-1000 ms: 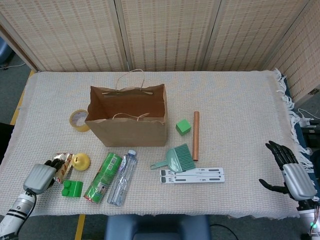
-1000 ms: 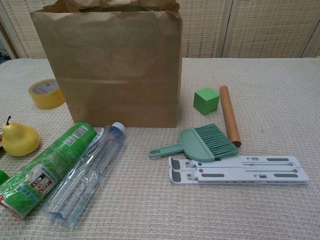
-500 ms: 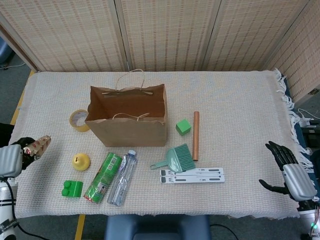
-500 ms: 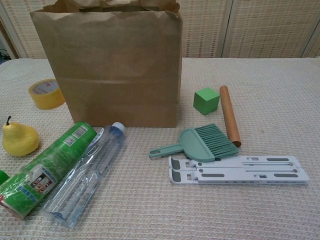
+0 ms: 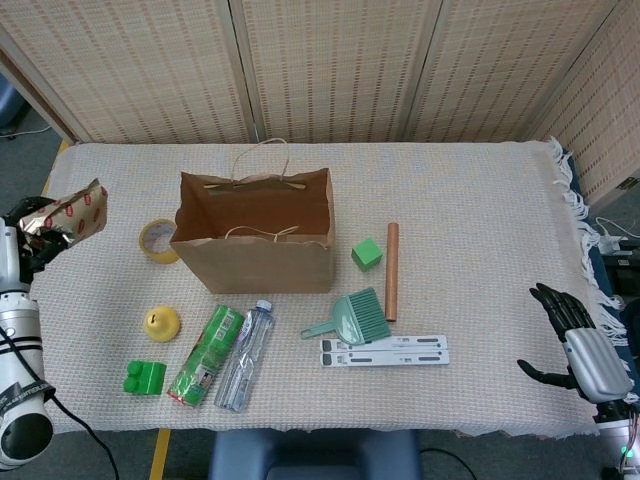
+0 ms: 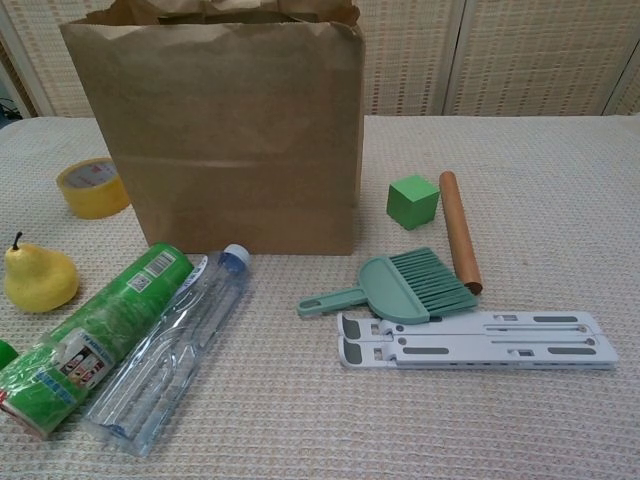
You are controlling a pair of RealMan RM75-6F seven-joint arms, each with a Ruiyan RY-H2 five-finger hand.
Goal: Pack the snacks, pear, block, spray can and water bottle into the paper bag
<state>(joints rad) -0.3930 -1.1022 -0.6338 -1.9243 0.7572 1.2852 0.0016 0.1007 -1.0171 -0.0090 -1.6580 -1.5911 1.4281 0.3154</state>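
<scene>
My left hand (image 5: 22,232) is raised at the far left of the head view and grips a shiny snack packet (image 5: 72,212). The open paper bag (image 5: 256,236) (image 6: 225,130) stands upright mid-table. In front of it lie a yellow pear (image 5: 162,322) (image 6: 36,276), a green spray can (image 5: 206,353) (image 6: 85,335) and a clear water bottle (image 5: 245,354) (image 6: 175,347). A green studded block (image 5: 144,377) sits at the near left. My right hand (image 5: 578,345) hangs open over the table's right end, holding nothing.
A tape roll (image 5: 157,240) (image 6: 92,186) lies left of the bag. To the bag's right are a green cube (image 5: 367,253) (image 6: 413,201), a wooden rod (image 5: 392,270) (image 6: 459,243), a teal brush (image 5: 353,318) (image 6: 402,287) and a white folding stand (image 5: 385,350) (image 6: 478,339).
My left hand has lifted the snack packet from beside the pear, up and away along the table's left side. The right hand has not moved.
</scene>
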